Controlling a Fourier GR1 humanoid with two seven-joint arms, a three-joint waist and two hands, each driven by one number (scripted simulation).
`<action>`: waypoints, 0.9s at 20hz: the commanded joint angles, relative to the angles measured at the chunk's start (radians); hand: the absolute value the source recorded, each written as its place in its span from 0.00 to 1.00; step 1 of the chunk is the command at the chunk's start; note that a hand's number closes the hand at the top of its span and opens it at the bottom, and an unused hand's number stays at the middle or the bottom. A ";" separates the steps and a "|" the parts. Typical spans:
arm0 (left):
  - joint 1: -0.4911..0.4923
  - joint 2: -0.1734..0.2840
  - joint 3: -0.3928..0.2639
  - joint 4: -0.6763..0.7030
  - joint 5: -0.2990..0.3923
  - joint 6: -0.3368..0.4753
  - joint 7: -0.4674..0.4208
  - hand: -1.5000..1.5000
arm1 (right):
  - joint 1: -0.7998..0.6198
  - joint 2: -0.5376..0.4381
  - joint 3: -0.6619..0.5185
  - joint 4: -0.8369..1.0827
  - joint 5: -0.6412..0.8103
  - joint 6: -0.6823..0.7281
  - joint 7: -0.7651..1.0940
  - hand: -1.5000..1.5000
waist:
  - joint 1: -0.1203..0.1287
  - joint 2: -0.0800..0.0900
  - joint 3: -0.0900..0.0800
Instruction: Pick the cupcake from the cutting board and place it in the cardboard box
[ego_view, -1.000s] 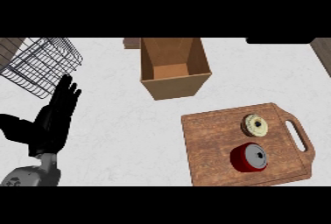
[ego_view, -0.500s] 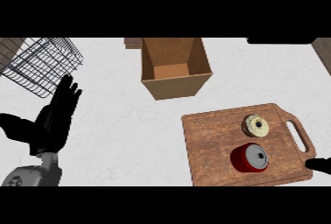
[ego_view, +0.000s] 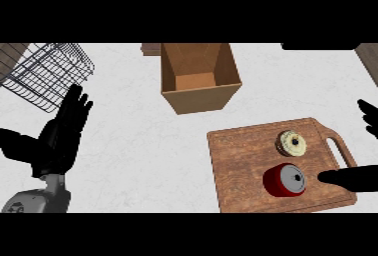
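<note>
Brown wooden cutting board (ego_view: 247, 165) with a handle slot at its right end lies on the pale marbled counter (ego_view: 148, 165), lower right of the view. Two items on it: a red soda can with a grey top (ego_view: 286, 180) near the board's lower right, and a small pale-topped cupcake just above it, the two apart. Open brown cardboard box (ego_view: 199, 77) stands above the board, well apart from it, flaps up, inside bare. Black wire basket (ego_view: 46, 72) sits at upper left. A small brown object shows behind the box at the top edge; cannot tell what it is. Left hand (ego_view: 60, 136), black, at the left side, flat and upright, fingers straight and slightly spread, touching nothing. Right hand (ego_view: 353, 178) enters from the right edge, one dark part reaching over the board's right end just beside the can, fingertips (ego_view: 368, 116) showing higher up at the edge; fingers look extended, not closed on anything; cannot tell whether it touches the can.
</note>
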 joint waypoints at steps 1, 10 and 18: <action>-0.004 0.009 0.012 -0.072 -0.015 0.010 0.084 0.50 | -0.070 0.057 0.049 0.105 0.107 -0.022 -0.017 0.00 | 0.004 0.000 0.000; 0.020 -0.040 0.064 0.033 -0.023 -0.082 -0.045 0.50 | -0.071 0.128 -0.015 0.127 0.153 0.024 -0.047 0.00 | -0.001 0.000 0.000; -0.024 -0.067 0.064 -0.009 -0.062 -0.054 0.028 0.50 | -0.095 0.200 0.027 0.225 0.242 0.010 -0.109 0.00 | -0.001 0.000 0.000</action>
